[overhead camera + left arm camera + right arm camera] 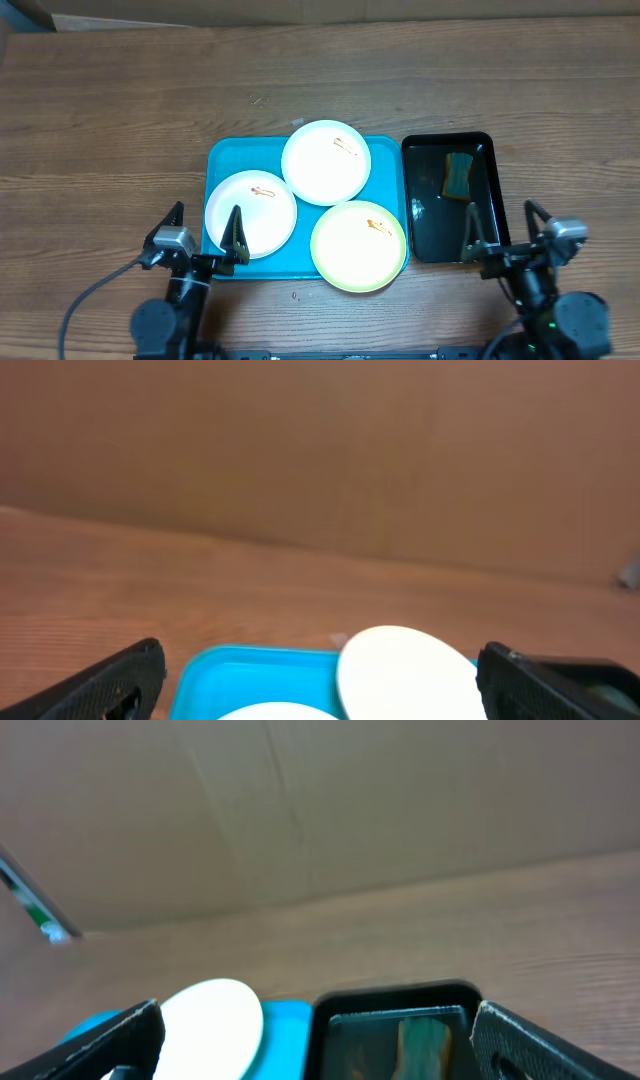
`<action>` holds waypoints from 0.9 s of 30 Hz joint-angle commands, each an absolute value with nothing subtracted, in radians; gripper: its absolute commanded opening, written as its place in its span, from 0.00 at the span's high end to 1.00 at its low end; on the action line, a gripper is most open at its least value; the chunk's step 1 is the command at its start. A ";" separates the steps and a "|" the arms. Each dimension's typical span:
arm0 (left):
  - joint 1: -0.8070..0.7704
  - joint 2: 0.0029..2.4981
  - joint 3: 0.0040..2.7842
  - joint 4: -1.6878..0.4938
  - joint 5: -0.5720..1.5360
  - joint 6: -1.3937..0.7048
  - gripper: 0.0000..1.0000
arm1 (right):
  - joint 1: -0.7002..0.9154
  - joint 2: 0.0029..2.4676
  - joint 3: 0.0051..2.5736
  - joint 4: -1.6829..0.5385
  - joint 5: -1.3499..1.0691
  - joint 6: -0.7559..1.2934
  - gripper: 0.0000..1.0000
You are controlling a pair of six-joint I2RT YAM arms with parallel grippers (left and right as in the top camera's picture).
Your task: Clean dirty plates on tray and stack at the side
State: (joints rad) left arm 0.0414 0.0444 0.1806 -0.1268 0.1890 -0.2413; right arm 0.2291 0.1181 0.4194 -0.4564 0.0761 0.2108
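Note:
Three dirty plates lie on the turquoise tray (225, 160), each with a small orange-red smear. One white plate (326, 162) is at the back, another white plate (251, 213) at the front left, and a pale yellow-green plate (358, 245) at the front right, overhanging the rim. My left gripper (206, 222) stands open at the tray's front left corner, one finger over the left white plate. My right gripper (500, 222) is open, near the front of the black tray. In the left wrist view the tray (250, 675) and back plate (405, 670) show between the open fingers (120, 680).
A narrow black tray (440, 225) stands right of the turquoise one, with a green-and-yellow sponge (459, 175) at its back. The right wrist view shows the black tray (395, 1000), sponge (425, 1042) and a white plate (210, 1025). Brown cardboard stands behind the wooden table.

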 commanded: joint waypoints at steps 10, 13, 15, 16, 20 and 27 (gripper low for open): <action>0.046 0.828 1.361 -1.319 0.438 -0.112 0.00 | 0.225 0.863 1.215 -1.040 -0.049 0.229 0.00; 0.046 1.015 1.556 -1.518 0.438 -0.104 0.00 | 0.225 1.003 1.380 -1.179 -0.122 0.229 0.00; 0.046 1.105 1.635 -1.584 0.463 -0.104 0.00 | 0.225 1.076 1.474 -1.259 -0.160 0.229 0.00; 0.046 1.147 1.665 -1.617 0.461 -0.104 0.00 | 0.225 1.103 1.506 -1.290 -0.159 0.228 0.00; 0.042 1.264 1.673 -1.632 0.532 -0.109 0.48 | 0.225 1.171 1.531 -1.332 -0.159 0.229 0.09; -0.078 1.326 1.502 -1.591 0.301 -0.260 0.62 | 0.225 1.312 1.530 -1.407 -0.158 0.229 0.17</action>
